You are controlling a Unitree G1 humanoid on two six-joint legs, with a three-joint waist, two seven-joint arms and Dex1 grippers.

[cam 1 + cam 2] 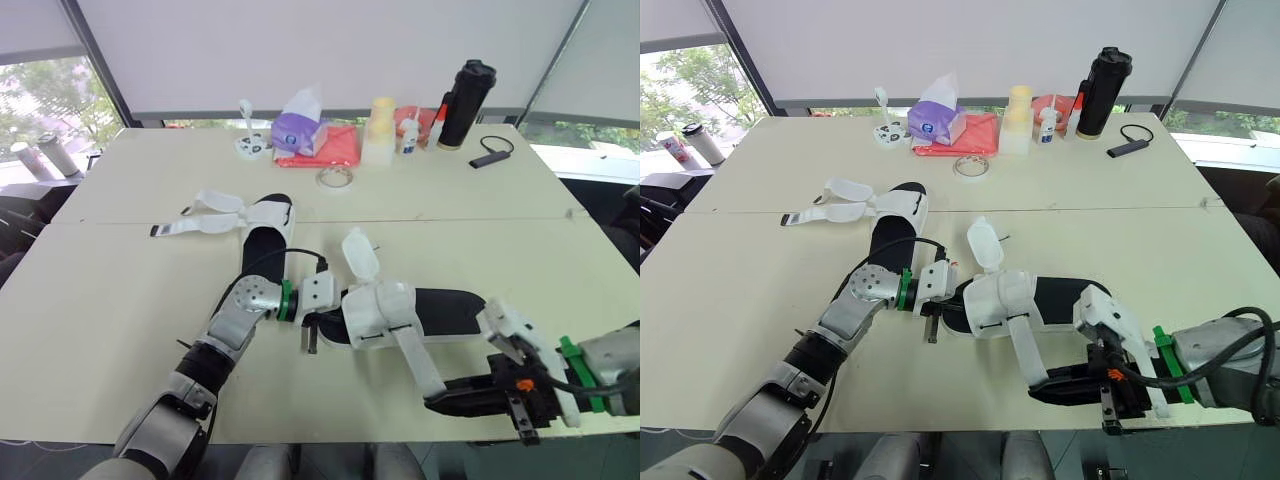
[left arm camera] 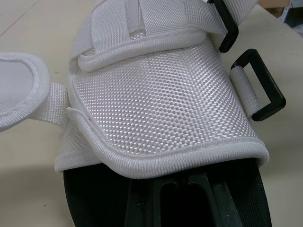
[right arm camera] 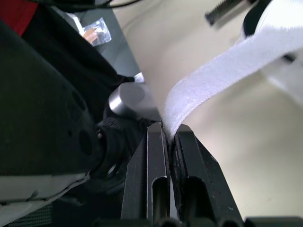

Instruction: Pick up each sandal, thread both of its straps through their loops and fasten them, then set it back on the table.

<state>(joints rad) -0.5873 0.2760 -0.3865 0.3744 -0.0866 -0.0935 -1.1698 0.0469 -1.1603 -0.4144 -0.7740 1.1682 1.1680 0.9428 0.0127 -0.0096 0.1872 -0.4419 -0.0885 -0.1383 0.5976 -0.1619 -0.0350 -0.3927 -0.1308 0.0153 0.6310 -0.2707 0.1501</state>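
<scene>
Mid-table lies a black-soled sandal (image 1: 440,310) with a white woven upper (image 2: 161,99). My left gripper (image 1: 318,328) is shut inside its toe end, both black fingers (image 2: 189,198) reaching under the upper. One long white strap (image 1: 418,362) runs from the upper toward the table's front edge. My right gripper (image 1: 435,403) is shut on that strap's tip (image 3: 213,75), pinched between both fingers (image 3: 156,156). Two black loops (image 2: 265,90) sit at the upper's side. The sandal's other flap (image 1: 360,255) stands open. A second sandal (image 1: 265,225) lies farther back on the left, its straps (image 1: 205,215) spread open.
Along the far edge stand a purple tissue box (image 1: 297,130), a red cloth (image 1: 330,150), a tape roll (image 1: 335,178), stacked cups (image 1: 380,130), small bottles (image 1: 410,135), a black flask (image 1: 465,105) and a small black device (image 1: 490,157). The right gripper hangs at the table's front edge (image 1: 400,432).
</scene>
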